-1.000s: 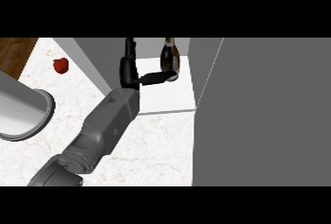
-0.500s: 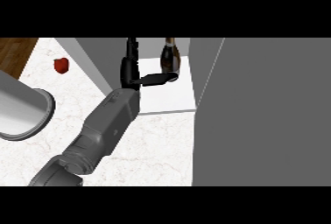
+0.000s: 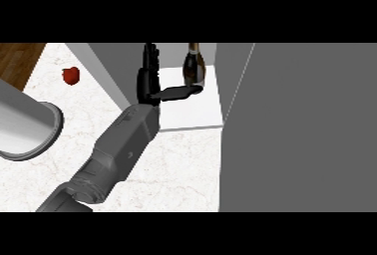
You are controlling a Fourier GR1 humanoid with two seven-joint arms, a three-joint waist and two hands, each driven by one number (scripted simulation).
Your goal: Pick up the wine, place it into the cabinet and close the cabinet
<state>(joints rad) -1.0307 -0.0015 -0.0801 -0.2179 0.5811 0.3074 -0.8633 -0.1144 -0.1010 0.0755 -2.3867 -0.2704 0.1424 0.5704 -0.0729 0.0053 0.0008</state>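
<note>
The wine bottle (image 3: 194,68), dark with a brown neck, stands upright on the white cabinet shelf (image 3: 193,110). My left hand (image 3: 149,82) is just left of it, inside the cabinet opening. Its fingers (image 3: 150,57) point straight up the view, away from the bottle. The thumb (image 3: 179,92) sticks out to the right, and its tip meets the bottle's base. Nothing is curled round the bottle, so the hand is open. My right hand shows nowhere.
The open grey cabinet door (image 3: 309,129) fills the right side and hides what lies behind it. A grey cabinet wall (image 3: 110,69) stands left of the shelf. A large grey cylinder (image 3: 22,127) lies at the left edge. A small red object (image 3: 71,75) sits on the marble counter (image 3: 177,169).
</note>
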